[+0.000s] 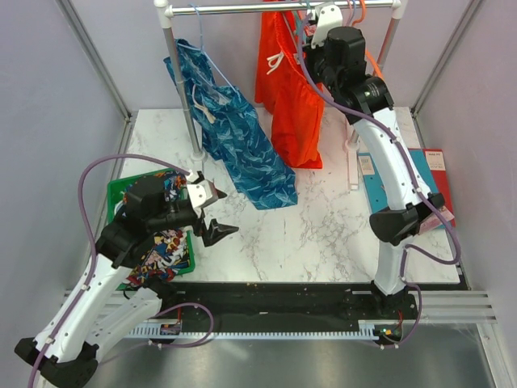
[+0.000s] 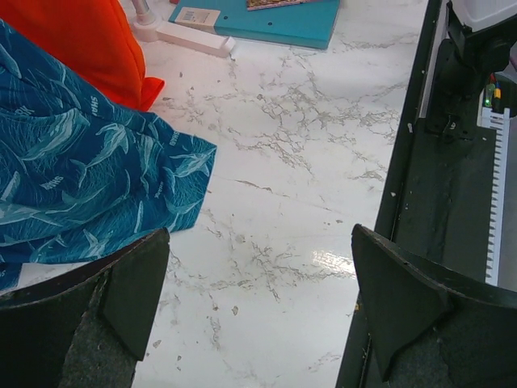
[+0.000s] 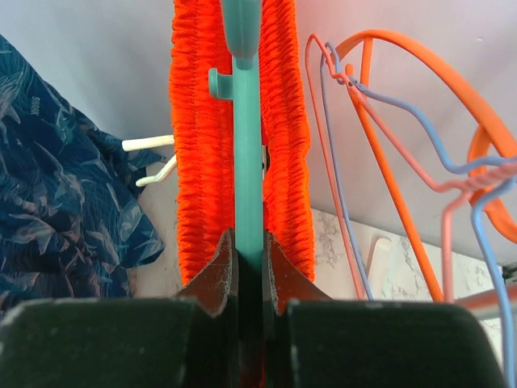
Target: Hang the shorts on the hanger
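Pinching the hanger (image 3: 246, 162) between its two pads, the right gripper (image 3: 249, 242) is pressed together on the thin teal bar up at the rail (image 1: 283, 7), above the far edge of the worktop (image 1: 323, 234). In the right wrist view the hanger shows edge-on, running straight away from the claw, with a ruffled band of the shorts (image 3: 194, 145) on each side of it, so the fabric straddles the bar. From above, the shorts hang as one long orange-red drop, their long axis vertical. They begin just beside the claw and end low near the worktop's far edge, just to the right of the blue patterned garment (image 1: 242, 145).

Whether the hanger's hook is over the rail cannot be told from these views. Several spare wire hangers (image 3: 388, 162), orange, pink and pale blue, crowd just to the right of the grip.

The left gripper (image 1: 216, 212) is spread wide, holds nothing, and hovers over the near left of the worktop, beside the green bin (image 1: 117, 190) with the comic-print cloth (image 1: 161, 250), well apart from the shorts.

The right arm is plainly the nearer one. The draping looks done, so the coming move probably turns on the hook meeting the rail, with the spare hangers close enough to snag.
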Available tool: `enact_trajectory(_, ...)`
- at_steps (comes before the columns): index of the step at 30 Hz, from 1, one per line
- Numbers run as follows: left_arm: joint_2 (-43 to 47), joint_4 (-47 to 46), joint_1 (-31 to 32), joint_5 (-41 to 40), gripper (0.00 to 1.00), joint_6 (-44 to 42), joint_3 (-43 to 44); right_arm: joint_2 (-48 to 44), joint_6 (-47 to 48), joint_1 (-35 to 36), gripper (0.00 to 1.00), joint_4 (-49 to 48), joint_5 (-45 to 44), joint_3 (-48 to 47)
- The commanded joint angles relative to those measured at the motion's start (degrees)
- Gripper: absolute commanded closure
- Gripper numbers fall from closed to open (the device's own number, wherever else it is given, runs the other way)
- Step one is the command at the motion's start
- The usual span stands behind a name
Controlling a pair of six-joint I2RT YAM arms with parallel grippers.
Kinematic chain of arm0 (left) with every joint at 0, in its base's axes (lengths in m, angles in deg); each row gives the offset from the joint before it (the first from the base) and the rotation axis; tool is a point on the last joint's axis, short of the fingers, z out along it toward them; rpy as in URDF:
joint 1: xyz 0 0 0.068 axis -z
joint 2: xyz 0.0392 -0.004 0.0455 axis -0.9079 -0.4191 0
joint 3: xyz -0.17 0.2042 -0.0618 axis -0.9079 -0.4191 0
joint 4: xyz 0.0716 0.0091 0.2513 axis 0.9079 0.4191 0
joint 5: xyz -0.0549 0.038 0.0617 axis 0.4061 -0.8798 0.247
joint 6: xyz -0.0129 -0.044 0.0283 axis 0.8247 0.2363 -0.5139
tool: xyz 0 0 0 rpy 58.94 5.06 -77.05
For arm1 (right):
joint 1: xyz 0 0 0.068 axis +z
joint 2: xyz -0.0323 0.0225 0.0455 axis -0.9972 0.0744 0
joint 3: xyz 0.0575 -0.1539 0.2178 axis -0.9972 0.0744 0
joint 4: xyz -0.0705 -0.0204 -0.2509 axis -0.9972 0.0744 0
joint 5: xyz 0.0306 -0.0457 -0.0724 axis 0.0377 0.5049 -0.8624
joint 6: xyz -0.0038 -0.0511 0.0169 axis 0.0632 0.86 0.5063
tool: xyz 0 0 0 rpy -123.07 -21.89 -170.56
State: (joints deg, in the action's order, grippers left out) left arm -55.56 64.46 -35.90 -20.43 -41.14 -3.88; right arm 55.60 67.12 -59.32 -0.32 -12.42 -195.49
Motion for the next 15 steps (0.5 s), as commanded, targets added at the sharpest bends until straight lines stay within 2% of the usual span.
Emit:
enact_trajectory(1, 1.9, -1.9, -0.2, 0.6, 0.01, 2.6, -1.0, 0.3, 0.0, 0.0, 1.00, -12.0, -1.2, -4.0)
enact_trajectory(15, 3.2, -1.3, -0.2, 0.3, 0.01, 1.9, -2.1, 5.3, -0.9, 3.0, 1.00, -14.5, 1.2, -3.8)
